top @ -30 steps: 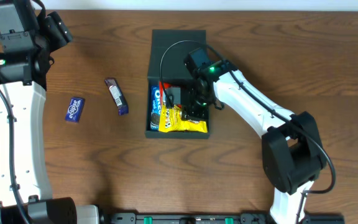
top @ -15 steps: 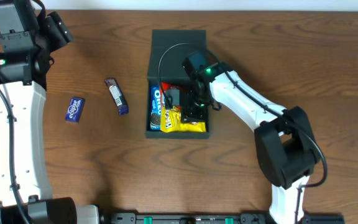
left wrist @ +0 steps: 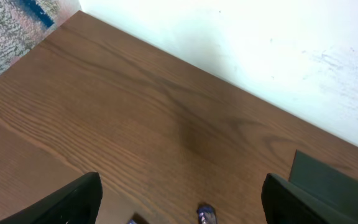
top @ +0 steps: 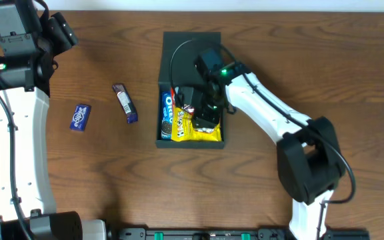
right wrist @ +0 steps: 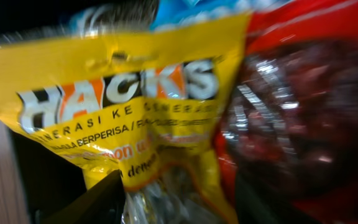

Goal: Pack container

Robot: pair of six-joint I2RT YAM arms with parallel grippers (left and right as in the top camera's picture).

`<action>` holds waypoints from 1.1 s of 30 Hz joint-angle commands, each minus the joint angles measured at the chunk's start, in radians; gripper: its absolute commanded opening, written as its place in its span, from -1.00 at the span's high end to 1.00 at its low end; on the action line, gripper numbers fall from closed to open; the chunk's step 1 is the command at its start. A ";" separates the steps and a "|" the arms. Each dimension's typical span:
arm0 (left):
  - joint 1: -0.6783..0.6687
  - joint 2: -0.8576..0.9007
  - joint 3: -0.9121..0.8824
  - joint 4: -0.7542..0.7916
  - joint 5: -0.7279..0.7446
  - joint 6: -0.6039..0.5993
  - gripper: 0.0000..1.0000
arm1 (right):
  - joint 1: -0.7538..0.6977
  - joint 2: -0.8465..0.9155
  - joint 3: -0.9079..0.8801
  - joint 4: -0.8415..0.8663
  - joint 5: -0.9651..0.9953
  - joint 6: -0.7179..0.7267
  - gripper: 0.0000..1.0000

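The dark teal container (top: 191,41) stands open at the table's middle, lid flap laid back. Inside lie a yellow Hacks bag (top: 195,132), a blue Oreo pack (top: 167,113) and a red packet (top: 178,93). My right gripper (top: 204,119) is down inside the container over the yellow bag. In the right wrist view the yellow bag (right wrist: 135,99) and the red packet (right wrist: 303,112) fill the frame, blurred, and the bag's edge lies between my parted fingers (right wrist: 179,205). My left gripper (top: 62,30) is open and empty at the far left, high above the table (left wrist: 182,202).
A purple snack bar (top: 125,102) and a blue snack packet (top: 80,117) lie on the wooden table left of the container. The bar's tip (left wrist: 207,213) and a container corner (left wrist: 334,177) show in the left wrist view. A white wall runs behind the table.
My right gripper has shifted slightly toward the back of the container, over the yellow bag. The bag has barely moved. The left arm has not moved.
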 commanded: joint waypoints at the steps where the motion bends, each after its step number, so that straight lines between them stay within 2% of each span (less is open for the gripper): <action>1: 0.003 -0.007 0.018 0.001 0.008 0.022 -0.67 | 0.010 -0.080 0.035 0.010 0.002 0.018 -0.19; 2: 0.003 -0.007 0.018 0.001 0.008 0.022 -0.66 | 0.010 -0.089 0.035 0.011 -0.005 0.018 -0.18; 3: 0.003 -0.007 0.018 0.001 0.008 0.021 -0.66 | 0.010 -0.093 0.035 0.011 -0.016 0.018 -0.03; 6: 0.003 -0.007 0.018 0.001 0.008 0.021 -0.66 | 0.010 -0.092 0.035 0.010 -0.049 0.018 0.97; 17: 0.003 -0.007 0.018 0.001 0.008 0.022 -0.66 | 0.010 -0.008 0.030 0.009 -0.181 0.017 0.97; 24: 0.003 -0.007 0.018 0.001 0.007 0.022 -0.66 | 0.024 0.002 0.002 0.001 -0.183 -0.002 0.97; 33: 0.003 -0.007 0.018 0.000 0.008 0.026 -0.66 | 0.040 0.123 -0.001 -0.017 -0.151 -0.001 0.97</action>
